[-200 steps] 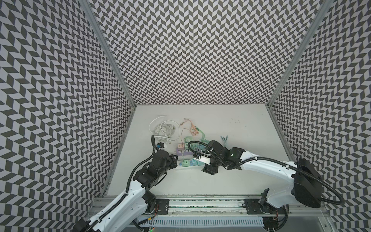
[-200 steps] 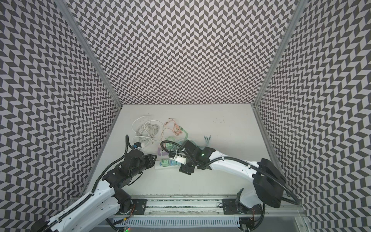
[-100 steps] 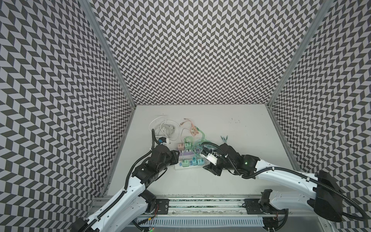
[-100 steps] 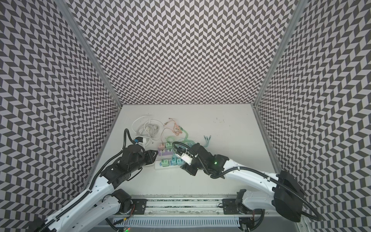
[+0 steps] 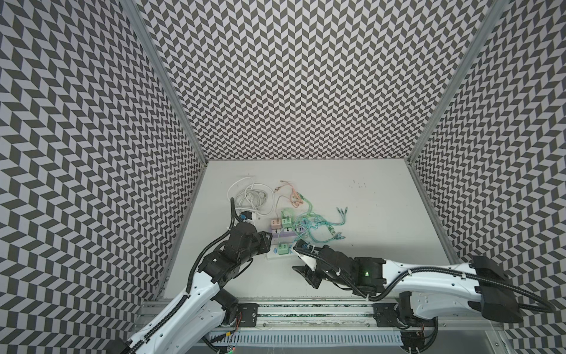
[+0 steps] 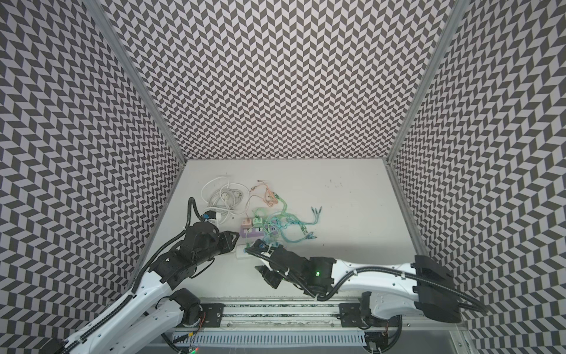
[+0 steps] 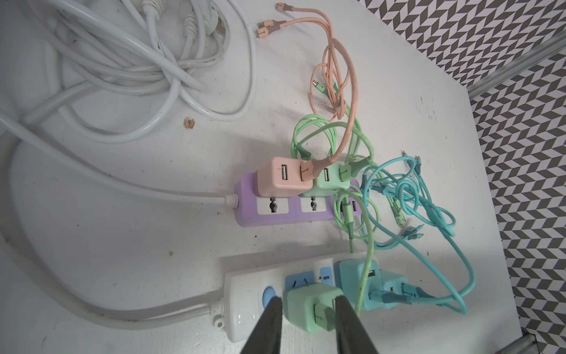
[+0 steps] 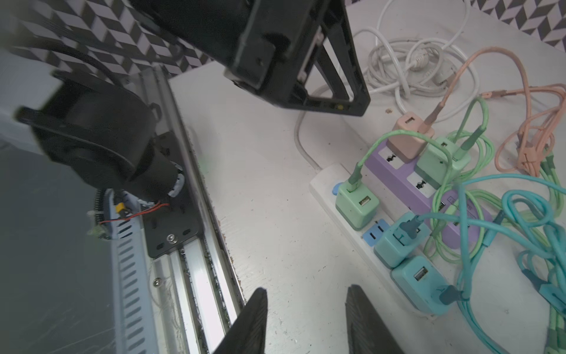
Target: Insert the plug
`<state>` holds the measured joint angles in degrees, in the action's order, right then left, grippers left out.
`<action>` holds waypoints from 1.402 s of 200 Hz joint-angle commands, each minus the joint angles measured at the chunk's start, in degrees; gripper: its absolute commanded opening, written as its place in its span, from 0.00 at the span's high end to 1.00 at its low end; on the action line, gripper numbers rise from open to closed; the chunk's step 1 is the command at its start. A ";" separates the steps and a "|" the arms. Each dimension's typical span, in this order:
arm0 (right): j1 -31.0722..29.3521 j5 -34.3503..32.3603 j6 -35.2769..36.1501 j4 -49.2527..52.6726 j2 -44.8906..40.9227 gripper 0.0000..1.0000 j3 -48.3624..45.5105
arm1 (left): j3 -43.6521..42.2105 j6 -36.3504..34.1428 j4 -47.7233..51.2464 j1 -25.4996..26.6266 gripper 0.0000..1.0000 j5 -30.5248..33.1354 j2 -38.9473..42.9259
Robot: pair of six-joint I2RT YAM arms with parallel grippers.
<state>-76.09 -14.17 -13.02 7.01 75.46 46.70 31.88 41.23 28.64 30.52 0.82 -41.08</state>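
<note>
The white strip (image 7: 245,294) is seen under the left gripper (image 7: 307,309), with the purple strip (image 7: 275,208) beyond it. The green plug (image 7: 301,306) is seated in the white strip, with the left jaws still short of it and empty. The right gripper (image 8: 306,309) is held part open, empty, beside the strips.

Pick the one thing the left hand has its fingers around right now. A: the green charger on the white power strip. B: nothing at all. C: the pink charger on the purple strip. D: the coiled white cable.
B: the left hand has nothing between its fingers and is still short of the green charger, which sits on the white power strip.
</note>
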 commanded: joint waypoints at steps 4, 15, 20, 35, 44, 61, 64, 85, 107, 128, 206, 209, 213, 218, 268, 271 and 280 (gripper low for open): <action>-0.98 -14.47 -10.65 0.11 5.19 0.56 5.29 | 2.78 1.34 3.97 -0.85 0.67 1.38 2.40; -1.05 -16.70 -13.28 1.40 7.26 0.56 7.17 | 2.75 1.85 4.48 -1.07 0.66 1.38 3.48; -1.07 -17.62 -14.49 2.02 8.21 0.56 8.05 | 2.67 2.04 4.69 -1.08 0.66 1.38 3.93; -1.01 -20.33 -19.54 4.85 10.61 0.56 11.04 | 2.40 2.57 4.97 -1.21 0.65 1.29 5.14; -1.06 -20.88 -21.36 6.75 12.01 0.56 12.71 | 2.30 2.71 5.02 -1.24 0.64 1.10 5.51; -1.07 -21.12 -24.44 9.33 14.26 0.56 15.15 | 2.12 2.71 5.19 -1.30 0.64 0.54 6.04; -1.07 -21.03 -24.87 9.56 14.56 0.56 15.45 | 2.07 2.73 5.19 -1.34 0.64 0.38 6.13; -1.07 -20.30 -27.67 10.67 16.13 0.56 16.38 | 2.24 2.37 5.15 -1.43 0.64 -0.09 6.60; -1.07 -20.73 -30.57 13.06 18.00 0.58 17.65 | 2.59 1.68 5.36 -1.52 0.64 -0.54 6.66; -1.22 -21.57 -33.38 15.44 19.45 0.58 18.69 | 2.69 1.19 5.04 -1.60 0.64 -1.16 6.82; -0.05 -24.57 -34.13 14.39 24.01 0.62 20.96 | 2.23 0.16 3.79 -1.74 0.63 -3.16 7.82; 0.05 -24.50 -33.99 14.21 24.03 0.63 20.90 | 2.15 0.16 3.79 -1.76 0.64 -3.17 7.94; 0.30 -24.49 -33.92 13.98 24.15 0.63 20.94 | 2.14 0.25 3.72 -1.78 0.64 -3.17 8.10; 0.60 -24.35 -33.76 13.71 24.20 0.63 20.90 | 2.01 0.33 3.70 -1.78 0.64 -3.14 8.28; 2.67 -23.38 -33.39 13.03 24.59 0.70 20.41 | 2.19 0.25 3.79 -1.78 0.64 -3.10 8.47; 2.71 -23.19 -33.47 12.91 24.56 0.70 20.24 | 2.14 0.27 3.79 -1.78 0.64 -3.04 8.48; 3.00 -22.80 -33.42 12.49 24.53 0.71 19.73 | 2.10 0.25 3.70 -1.74 0.64 -2.92 8.55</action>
<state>-73.63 -36.58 -45.43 22.11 99.37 66.43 33.39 41.91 32.67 29.19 -2.26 -32.99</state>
